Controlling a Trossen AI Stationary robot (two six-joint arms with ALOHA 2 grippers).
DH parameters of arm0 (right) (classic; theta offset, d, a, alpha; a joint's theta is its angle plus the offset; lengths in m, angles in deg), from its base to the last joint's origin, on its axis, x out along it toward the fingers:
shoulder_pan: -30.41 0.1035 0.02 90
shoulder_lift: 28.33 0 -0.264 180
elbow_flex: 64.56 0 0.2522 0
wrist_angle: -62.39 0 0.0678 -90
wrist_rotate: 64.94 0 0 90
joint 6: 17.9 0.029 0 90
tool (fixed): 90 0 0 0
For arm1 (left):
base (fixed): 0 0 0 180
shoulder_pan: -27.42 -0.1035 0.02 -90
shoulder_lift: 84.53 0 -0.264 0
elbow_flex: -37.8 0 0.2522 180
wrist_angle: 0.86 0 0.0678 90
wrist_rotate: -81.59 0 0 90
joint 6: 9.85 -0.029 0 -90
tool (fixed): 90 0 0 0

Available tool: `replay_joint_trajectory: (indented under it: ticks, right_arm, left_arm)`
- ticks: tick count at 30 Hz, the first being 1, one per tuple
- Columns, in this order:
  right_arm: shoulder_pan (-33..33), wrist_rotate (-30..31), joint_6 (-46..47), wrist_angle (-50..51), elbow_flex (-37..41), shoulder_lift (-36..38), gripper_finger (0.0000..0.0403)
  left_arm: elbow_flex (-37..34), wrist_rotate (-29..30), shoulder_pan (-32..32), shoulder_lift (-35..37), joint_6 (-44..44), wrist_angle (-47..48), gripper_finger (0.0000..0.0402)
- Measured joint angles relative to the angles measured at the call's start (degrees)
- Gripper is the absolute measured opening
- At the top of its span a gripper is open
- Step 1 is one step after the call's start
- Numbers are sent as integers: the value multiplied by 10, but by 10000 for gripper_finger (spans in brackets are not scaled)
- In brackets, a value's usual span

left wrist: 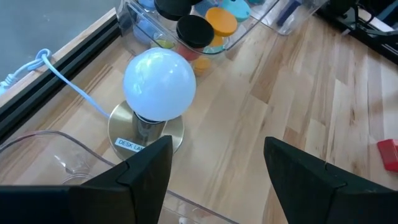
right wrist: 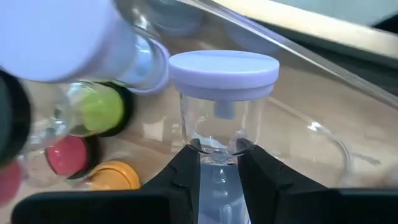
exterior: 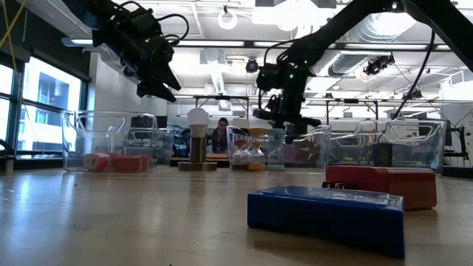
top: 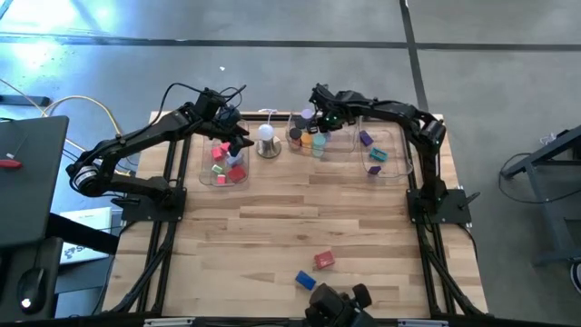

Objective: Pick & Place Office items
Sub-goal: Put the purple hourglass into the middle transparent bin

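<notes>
My right gripper (top: 313, 116) hangs over the middle clear tray (top: 292, 138) at the table's far side, shut on a clear hourglass-shaped roll with a lilac cap (right wrist: 222, 67). Below it lie more rolls with green (right wrist: 99, 109), pink (right wrist: 65, 155) and orange (right wrist: 115, 177) caps. My left gripper (top: 238, 143) hovers open over the right end of the left tray (top: 207, 171), which holds red and pink blocks (top: 227, 168); nothing is between its fingers (left wrist: 149, 165). A blue block (top: 305, 280) and a red block (top: 324, 261) lie flat near the table's front edge. My right gripper pinches the roll's narrow clear waist (right wrist: 219, 148) between its two fingers (right wrist: 186, 168). It comes from above, slanting steeply down. The lilac cap stands beyond the fingertips, above the other rolls in the tray; the fingers hide the roll's other end.
A white dome lamp on a metal base (top: 267, 138) stands between the left and middle trays, close to my left gripper. The right tray (top: 392, 162) holds a purple (top: 365, 138) and a teal piece (top: 378, 155). Bare wood fills the table's middle. A black device (top: 336, 304) sits at the front edge.
</notes>
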Motion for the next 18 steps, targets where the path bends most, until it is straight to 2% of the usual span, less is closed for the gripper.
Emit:
replay_joint_trajectory:
  ticks: [18]
  right_arm:
    - [13, 56, -80, -120, -1, 2, 76]
  left_arm:
    - [0, -13, 0, 0, 51, -10, 247]
